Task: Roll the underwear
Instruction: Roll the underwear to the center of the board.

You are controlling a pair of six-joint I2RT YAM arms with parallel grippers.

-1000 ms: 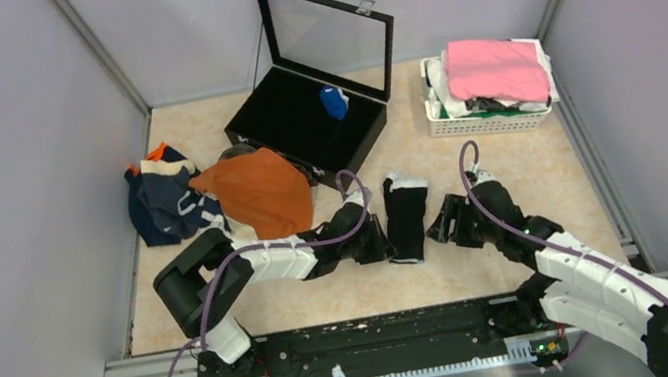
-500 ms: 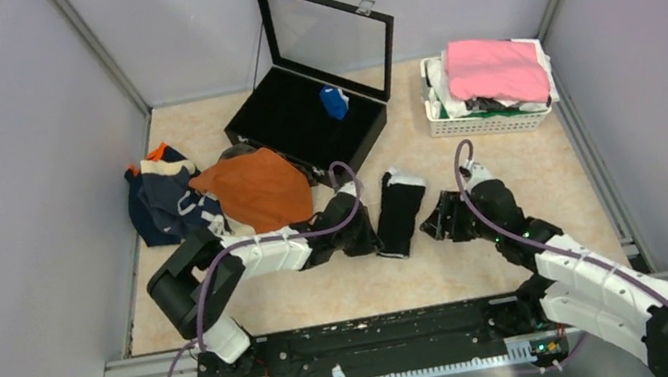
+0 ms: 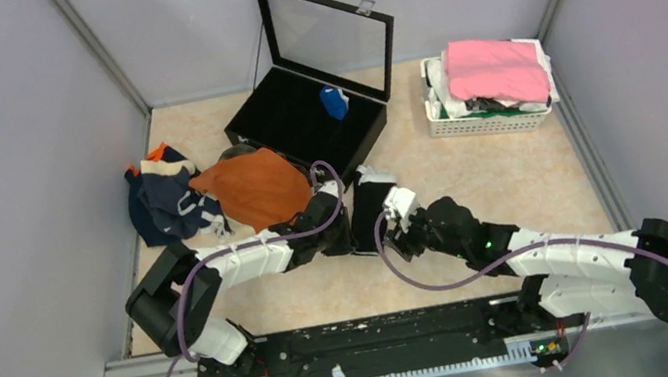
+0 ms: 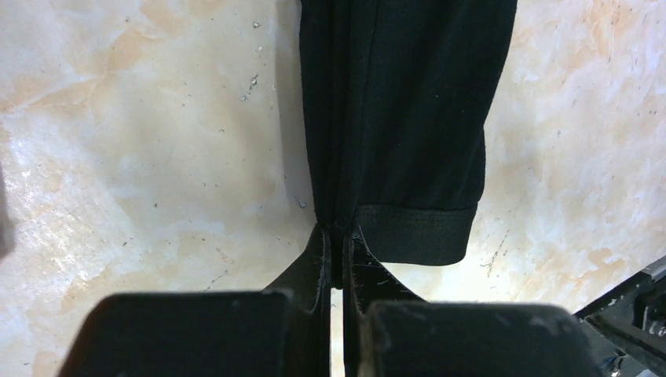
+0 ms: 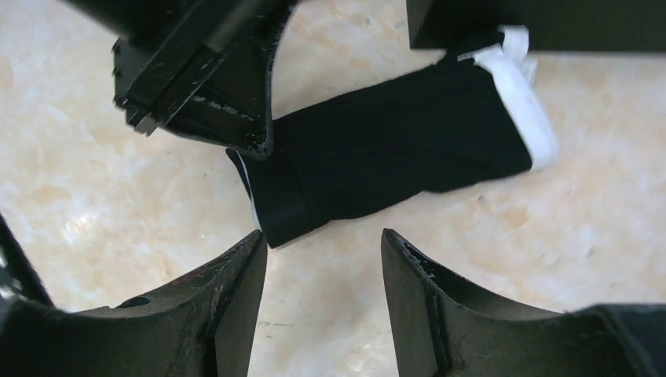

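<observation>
Where the two arms meet at the middle of the bench (image 3: 513, 191), a black pair of underwear (image 3: 365, 206) lies folded into a long narrow strip, its white waistband (image 5: 518, 94) at the end nearest the open black case (image 3: 304, 117) and its hemmed leg end pointing back toward the arm bases. The left jaws are pinched tight on that hemmed end, gripping the folded edge of the cloth at one corner. The right jaws stand partly apart just over the same end, with only bare bench between them and nothing held. Inside the case sits a small blue roll (image 3: 333, 101). To the left, a rust-orange pair (image 3: 254, 191) lies spread beside a heap of navy pairs (image 3: 165, 200). At the far right a white basket (image 3: 491, 121) holds a pink folded cloth (image 3: 496, 70).
</observation>
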